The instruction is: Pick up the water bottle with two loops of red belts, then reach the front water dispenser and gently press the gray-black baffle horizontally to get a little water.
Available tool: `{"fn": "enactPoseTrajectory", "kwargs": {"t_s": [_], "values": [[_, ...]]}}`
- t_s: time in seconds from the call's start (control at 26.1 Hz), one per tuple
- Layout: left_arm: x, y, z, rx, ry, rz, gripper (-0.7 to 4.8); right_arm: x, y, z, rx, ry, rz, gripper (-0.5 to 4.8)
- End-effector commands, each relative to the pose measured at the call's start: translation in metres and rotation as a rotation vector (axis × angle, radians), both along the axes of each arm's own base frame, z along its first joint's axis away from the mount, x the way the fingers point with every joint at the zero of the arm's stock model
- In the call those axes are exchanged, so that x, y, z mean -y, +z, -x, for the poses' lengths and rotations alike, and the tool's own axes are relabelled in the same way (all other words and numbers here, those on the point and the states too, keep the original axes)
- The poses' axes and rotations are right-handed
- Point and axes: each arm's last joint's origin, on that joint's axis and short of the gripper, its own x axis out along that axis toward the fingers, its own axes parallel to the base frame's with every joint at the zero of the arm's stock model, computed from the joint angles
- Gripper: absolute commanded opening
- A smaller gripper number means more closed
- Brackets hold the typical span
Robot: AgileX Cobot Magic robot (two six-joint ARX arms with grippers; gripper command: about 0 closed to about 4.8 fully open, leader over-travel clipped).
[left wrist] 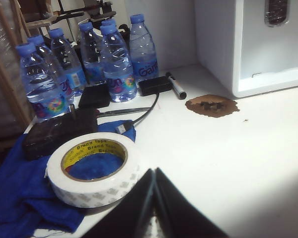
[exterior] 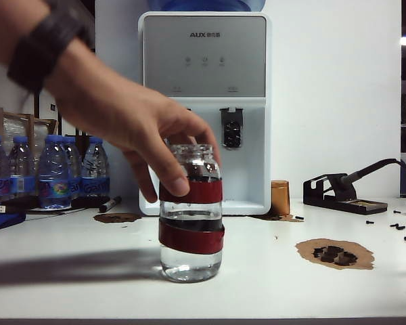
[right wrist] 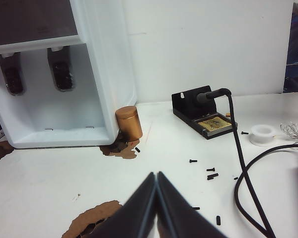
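Note:
The water bottle (exterior: 191, 213), a clear jar with two dark red bands and a little water in it, stands on the white table in front of the water dispenser (exterior: 203, 68). A person's hand (exterior: 122, 115) grips it around the mouth and upper band. Neither gripper shows in the exterior view. My left gripper (left wrist: 155, 171) is shut over bare table beside a tape roll (left wrist: 92, 168), holding nothing. My right gripper (right wrist: 156, 174) is shut and empty, well short of the dispenser (right wrist: 104, 74). The baffle (right wrist: 11, 74) hangs in the recessed bay, left of its twin lever (right wrist: 61, 69).
Several blue-capped plastic bottles (exterior: 47, 169) stand at the back left with a marker (exterior: 109, 203) and a blue cloth (left wrist: 15, 198). A copper cylinder (exterior: 279, 198) sits by the dispenser's right corner. A soldering iron stand (exterior: 338, 193), its cable (right wrist: 243, 163), loose screws (right wrist: 211, 173) and brown patches (exterior: 335, 252) lie to the right.

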Motion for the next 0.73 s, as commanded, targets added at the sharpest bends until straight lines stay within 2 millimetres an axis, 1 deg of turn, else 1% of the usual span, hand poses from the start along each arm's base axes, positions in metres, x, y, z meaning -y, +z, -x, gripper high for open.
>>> {"fn": "enactPoseTrajectory", "kwargs": {"t_s": [0.04, 0.31, 0.42, 0.73], "values": [[0.0, 0.0, 0.0, 0.003, -0.001, -0.002, -0.05, 0.0, 0.001, 0.0, 0.009, -0.001, -0.003, -0.01], [0.0, 0.0, 0.0, 0.003, -0.001, -0.002, -0.05, 0.0, -0.002, 0.0, -0.014, -0.001, -0.002, -0.01], [0.0, 0.0, 0.0, 0.004, -0.001, -0.002, -0.05, 0.0, -0.01, 0.001, -0.098, -0.001, 0.006, -0.01], [0.0, 0.0, 0.0, 0.004, -0.001, -0.002, -0.05, 0.0, -0.008, 0.001, -0.086, -0.001, 0.005, -0.01]]}}
